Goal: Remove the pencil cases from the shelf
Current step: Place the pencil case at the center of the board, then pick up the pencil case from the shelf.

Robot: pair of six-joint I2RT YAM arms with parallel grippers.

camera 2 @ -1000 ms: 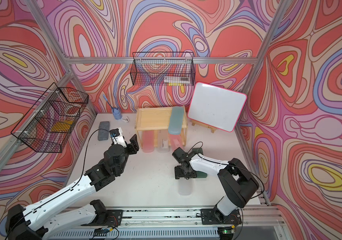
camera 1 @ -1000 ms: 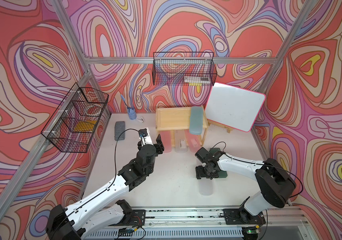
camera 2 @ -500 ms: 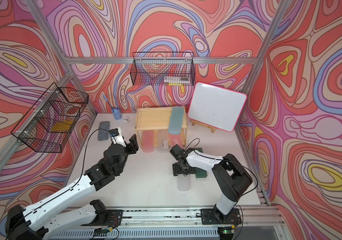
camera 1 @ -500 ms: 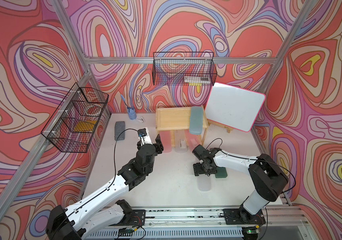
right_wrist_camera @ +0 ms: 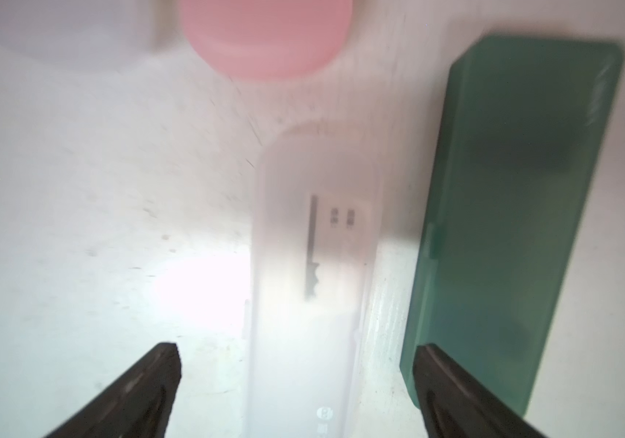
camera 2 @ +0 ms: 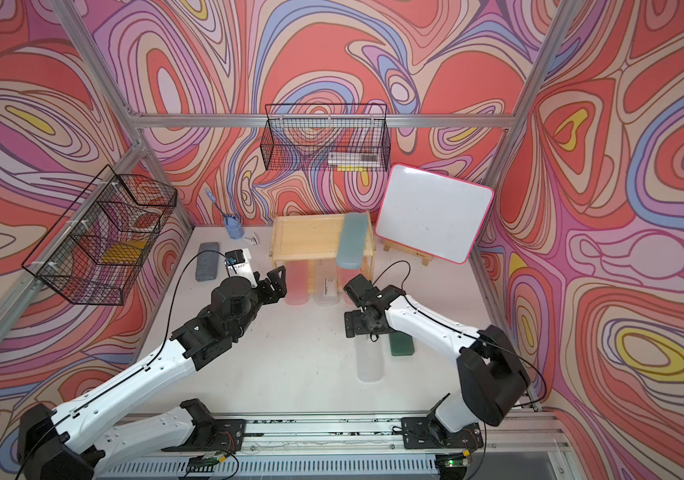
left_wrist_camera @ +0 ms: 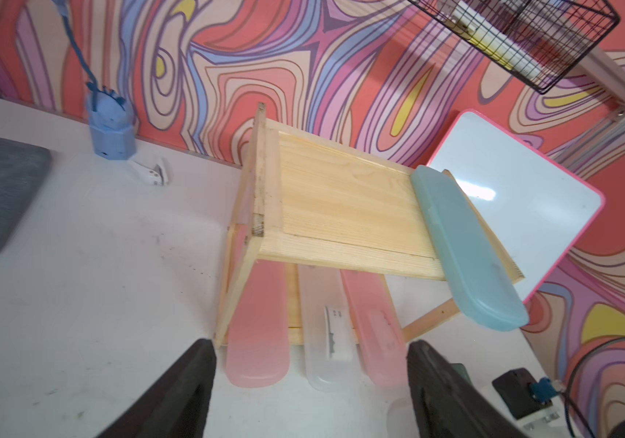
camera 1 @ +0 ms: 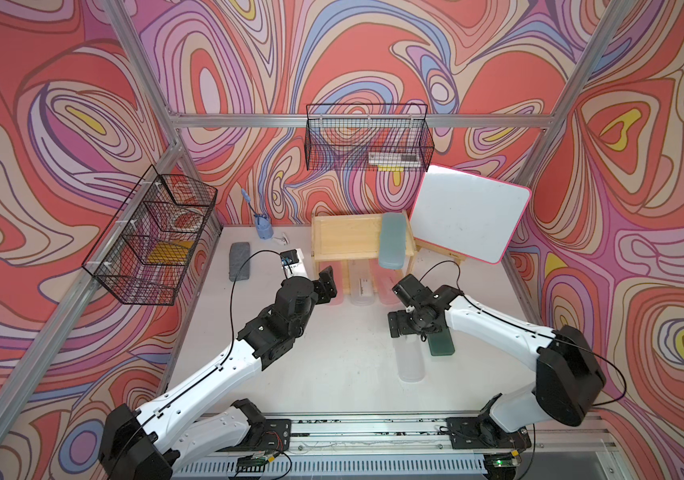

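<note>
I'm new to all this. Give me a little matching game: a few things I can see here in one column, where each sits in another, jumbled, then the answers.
Things
1. teal pencil case
2. dark green pencil case
3. pink pencil case
4. grey block

Places
a. on the table, near the blue cup
b. lower tier of the shelf
c. on the table, beside the frosted clear case
d. top tier of the shelf, overhanging its front

Pairs: 1-d, 2-c, 3-b, 4-a
</note>
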